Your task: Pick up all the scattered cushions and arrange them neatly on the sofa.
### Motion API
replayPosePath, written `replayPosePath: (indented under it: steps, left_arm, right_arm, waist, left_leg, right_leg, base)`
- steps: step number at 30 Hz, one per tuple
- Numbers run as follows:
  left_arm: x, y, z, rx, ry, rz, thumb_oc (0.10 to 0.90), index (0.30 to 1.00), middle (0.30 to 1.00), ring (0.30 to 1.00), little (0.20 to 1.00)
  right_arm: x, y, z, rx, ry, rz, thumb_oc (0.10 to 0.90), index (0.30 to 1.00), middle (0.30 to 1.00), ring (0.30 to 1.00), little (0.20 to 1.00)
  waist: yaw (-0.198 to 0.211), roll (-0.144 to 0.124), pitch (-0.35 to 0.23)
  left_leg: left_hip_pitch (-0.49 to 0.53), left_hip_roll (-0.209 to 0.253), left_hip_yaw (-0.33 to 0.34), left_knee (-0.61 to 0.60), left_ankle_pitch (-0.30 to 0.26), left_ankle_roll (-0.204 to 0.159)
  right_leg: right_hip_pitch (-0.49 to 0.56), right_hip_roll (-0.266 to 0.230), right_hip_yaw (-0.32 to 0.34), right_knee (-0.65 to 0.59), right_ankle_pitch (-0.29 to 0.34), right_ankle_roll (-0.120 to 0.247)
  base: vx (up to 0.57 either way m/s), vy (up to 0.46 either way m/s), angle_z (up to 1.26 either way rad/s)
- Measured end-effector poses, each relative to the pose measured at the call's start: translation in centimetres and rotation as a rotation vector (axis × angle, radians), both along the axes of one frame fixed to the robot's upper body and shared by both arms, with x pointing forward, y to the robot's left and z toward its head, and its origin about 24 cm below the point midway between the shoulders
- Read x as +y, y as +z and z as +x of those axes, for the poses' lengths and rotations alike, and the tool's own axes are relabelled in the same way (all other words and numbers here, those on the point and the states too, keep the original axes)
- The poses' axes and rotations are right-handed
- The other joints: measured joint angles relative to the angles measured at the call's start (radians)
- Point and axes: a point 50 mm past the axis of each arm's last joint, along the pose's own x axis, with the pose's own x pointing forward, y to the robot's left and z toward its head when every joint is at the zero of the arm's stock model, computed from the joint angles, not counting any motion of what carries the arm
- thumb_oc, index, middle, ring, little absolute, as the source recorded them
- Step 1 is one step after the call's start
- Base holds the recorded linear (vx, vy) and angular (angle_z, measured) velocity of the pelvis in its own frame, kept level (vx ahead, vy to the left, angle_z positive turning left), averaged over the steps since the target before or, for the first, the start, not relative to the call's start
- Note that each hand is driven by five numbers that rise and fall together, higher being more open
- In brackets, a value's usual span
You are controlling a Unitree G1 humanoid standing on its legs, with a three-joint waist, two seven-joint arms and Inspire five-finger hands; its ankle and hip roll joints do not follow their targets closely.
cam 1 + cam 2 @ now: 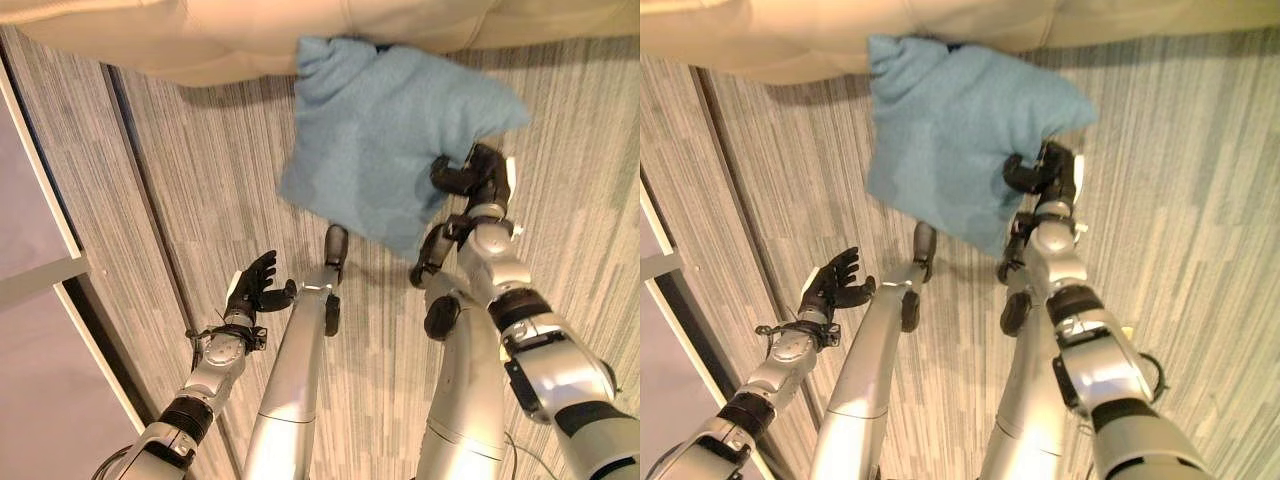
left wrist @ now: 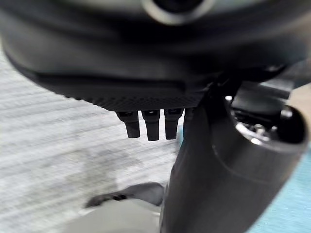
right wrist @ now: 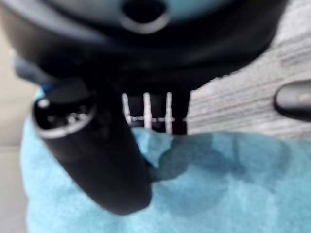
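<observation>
A light blue cushion (image 1: 380, 130) hangs above the grey carpet, its top corner close to the front edge of the cream sofa (image 1: 250, 35). My right hand (image 1: 478, 178) is shut on the cushion's lower right edge. In the right wrist view the thumb (image 3: 97, 160) presses into the blue cloth (image 3: 204, 184) and the fingers curl behind it. My left hand (image 1: 255, 287) hovers low at the left, open and holding nothing, well apart from the cushion. Its fingers (image 2: 150, 126) point mostly down toward the carpet.
Striped grey carpet (image 1: 200, 180) covers the floor in front of the sofa. At the far left a dark strip and a pale border (image 1: 40, 180) run alongside a smooth lighter floor panel (image 1: 30, 340).
</observation>
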Motion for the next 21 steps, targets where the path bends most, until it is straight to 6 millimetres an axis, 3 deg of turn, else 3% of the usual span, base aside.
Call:
replayPosePath:
  steps: [3,4,6,9,11,12,13,15,16,18,20,21]
  left_arm:
    - [-0.3,-1.1,-0.2,0.039,0.007,0.000,0.800,0.900,0.900,0.900,0.900]
    - [-0.1,-1.9,-0.9,0.061,0.009,0.007,0.800,0.900,0.900,0.900,0.900]
    - [-0.3,-2.0,-1.0,0.061,-0.002,0.010,0.800,0.900,0.900,0.900,0.900]
    - [-0.3,-3.7,-1.7,0.136,0.000,0.023,0.800,0.900,0.900,0.900,0.900]
    - [0.7,-6.3,-4.4,0.230,0.029,0.030,0.800,0.900,0.900,0.900,0.900]
    - [1.1,-6.8,-5.2,0.250,0.044,0.030,0.800,0.900,0.900,0.900,0.900]
    - [1.9,-8.0,-6.6,0.302,0.070,0.033,0.800,0.900,0.900,0.900,0.900]
    - [3.0,-11.3,-11.8,0.451,0.096,0.020,0.800,0.900,0.900,0.900,0.900]
    - [3.1,-12.0,-13.0,0.496,0.102,0.015,0.800,0.900,0.900,0.900,0.900]
    - [3.4,-12.8,-14.6,0.549,0.117,0.012,0.800,0.900,0.900,0.900,0.900]
    - [3.9,-13.2,-15.2,0.563,0.189,-0.049,0.800,0.900,0.900,0.900,0.900]
    - [4.4,-13.1,-15.1,0.557,0.214,-0.056,0.800,0.900,0.900,0.900,0.900]
  right_arm:
    - [1.0,-3.7,-1.5,0.064,0.034,-0.020,0.400,0.300,0.300,0.300,0.300]
    - [1.5,-5.2,-2.1,0.094,0.047,-0.021,0.400,0.300,0.300,0.300,0.300]
    - [1.7,-5.7,-2.7,0.091,0.055,-0.059,0.400,0.300,0.300,0.300,0.300]
    - [1.4,-7.1,-3.8,0.118,0.056,-0.129,0.400,0.300,0.300,0.300,0.300]
    - [1.5,-8.9,-4.9,0.163,0.082,-0.186,0.400,0.300,0.300,0.300,0.300]
    - [1.6,-8.6,-5.1,0.151,0.099,-0.217,0.400,0.300,0.300,0.300,0.300]
    - [1.9,-9.4,-5.7,0.190,0.137,-0.251,0.400,0.300,0.300,0.300,0.300]
    - [1.2,-13.1,-8.6,0.297,0.156,-0.254,0.400,0.300,0.300,0.300,0.300]
    - [0.7,-14.1,-9.7,0.330,0.146,-0.243,0.400,0.300,0.300,0.300,0.300]
    - [0.2,-15.7,-11.6,0.380,0.138,-0.214,0.400,0.300,0.300,0.300,0.300]
    - [-0.8,-15.8,-12.8,0.381,0.125,-0.192,0.400,0.300,0.300,0.300,0.300]
    - [-1.2,-15.9,-13.0,0.382,0.115,-0.182,0.400,0.300,0.300,0.300,0.300]
  waist:
    - [-0.024,-0.021,-0.001]
    - [-0.027,-0.052,-0.047]
    - [-0.032,-0.074,-0.075]
    - [-0.024,-0.076,-0.074]
    - [-0.019,-0.079,-0.086]
    - [-0.019,-0.083,-0.089]
    - [-0.016,-0.094,-0.064]
    - [-0.005,-0.141,-0.176]
    - [0.000,-0.142,-0.177]
    - [0.009,-0.160,-0.204]
    - [0.011,-0.170,-0.231]
    - [0.005,-0.182,-0.273]
  left_leg:
    - [0.154,-0.005,-0.021,-0.095,0.028,-0.010]
    - [0.169,-0.005,-0.016,-0.115,0.024,-0.008]
    - [0.195,-0.005,-0.019,-0.138,0.028,-0.007]
    - [0.316,-0.004,-0.032,-0.202,0.042,-0.009]
    - [0.472,-0.004,-0.034,-0.295,0.048,-0.008]
    - [0.506,-0.002,-0.033,-0.306,0.046,-0.006]
    - [0.607,0.001,-0.041,-0.332,0.047,-0.007]
    - [0.756,0.010,-0.063,-0.453,0.059,-0.017]
    - [0.848,0.016,-0.078,-0.512,0.075,-0.024]
    - [0.981,0.022,-0.089,-0.596,0.089,-0.030]
    - [1.108,0.027,-0.088,-0.680,0.101,-0.024]
    - [1.143,0.027,-0.085,-0.723,0.110,-0.026]
  right_leg:
    - [0.163,0.000,-0.032,-0.095,0.016,0.011]
    - [0.170,0.000,-0.028,-0.109,0.009,0.019]
    - [0.199,0.001,-0.035,-0.130,0.012,0.015]
    - [0.324,0.010,-0.048,-0.197,0.025,0.023]
    - [0.472,0.014,-0.057,-0.266,0.026,0.029]
    - [0.509,0.009,-0.075,-0.277,0.024,0.030]
    - [0.611,0.014,-0.087,-0.305,0.021,0.028]
    - [0.767,0.031,-0.121,-0.410,0.017,0.044]
    - [0.877,0.046,-0.151,-0.491,0.036,0.050]
    - [1.024,0.065,-0.170,-0.602,0.058,0.061]
    - [1.177,0.086,-0.183,-0.744,0.105,0.077]
    - [1.221,0.096,-0.182,-0.817,0.132,0.082]
  base:
    - [-0.04,0.011,0.06]
    - [-0.05,0.029,0.04]
    - [-0.04,0.016,0.03]
    - [-0.01,0.002,0.01]
    - [0.04,0.001,0.01]
    - [0.09,-0.023,0.05]
    - [0.14,-0.044,0.18]
    - [0.17,-0.031,0.25]
    - [0.13,0.006,0.28]
    - [0.22,-0.016,0.20]
    - [0.20,-0.017,-0.03]
    - [0.18,-0.007,-0.19]
